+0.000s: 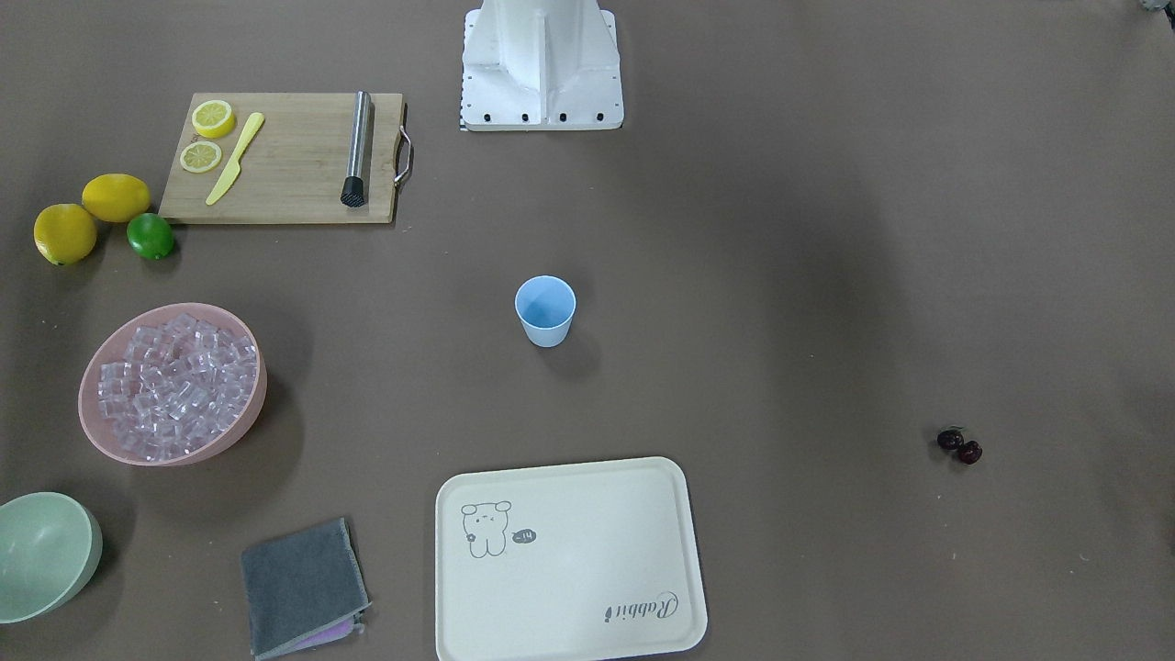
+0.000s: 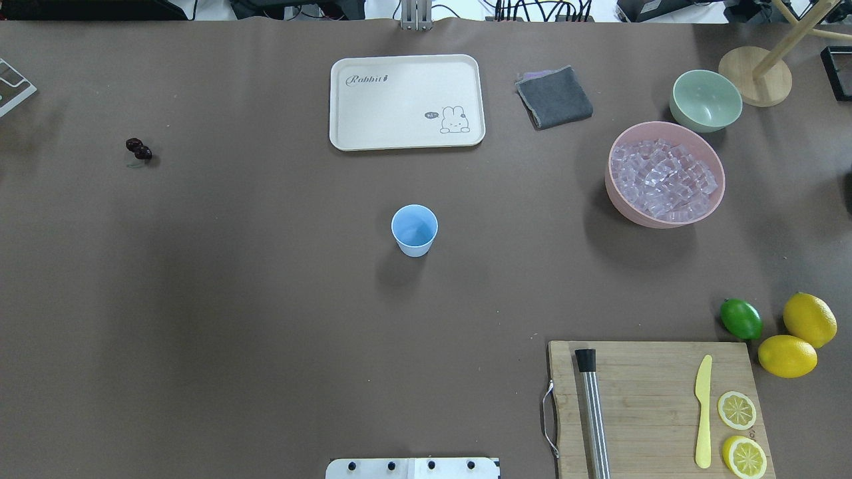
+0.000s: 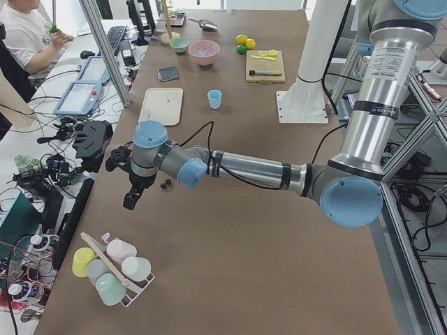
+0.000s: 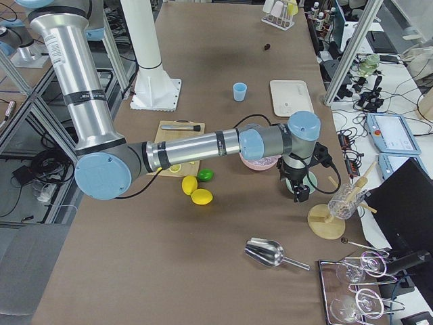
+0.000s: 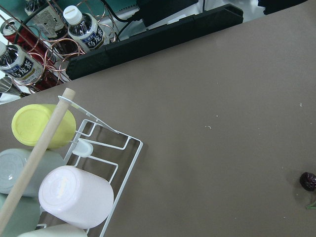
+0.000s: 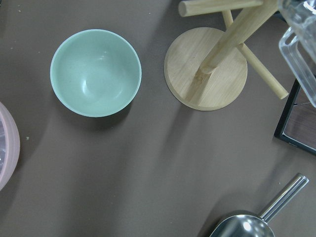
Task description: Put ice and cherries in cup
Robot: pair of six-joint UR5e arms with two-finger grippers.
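Tray [image 1: 569, 588] is seen nearest, at the desk's far edge. Cup [image 2: 414, 229] is stood upright mid-desk, nothing in it yet. Cherries [image 2: 139, 149] are found far left, just beside the left gripper [image 3: 131, 202]. Ice [image 2: 665, 176] is heaped in the pink bowl [image 2: 622, 206] on the right, near the right gripper [image 4: 300, 195]. Whether either gripper is spread cannot be told. Risk: cherries could be rolled off by an off-centre pinch, and the light cup could be tipped.

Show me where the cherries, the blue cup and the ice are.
cherries [image 2: 139, 148], overhead view, where the two fruits meet.
light blue cup [image 2: 414, 227], overhead view, its inner floor.
ice [image 2: 665, 174], overhead view, middle of the heap of cubes.
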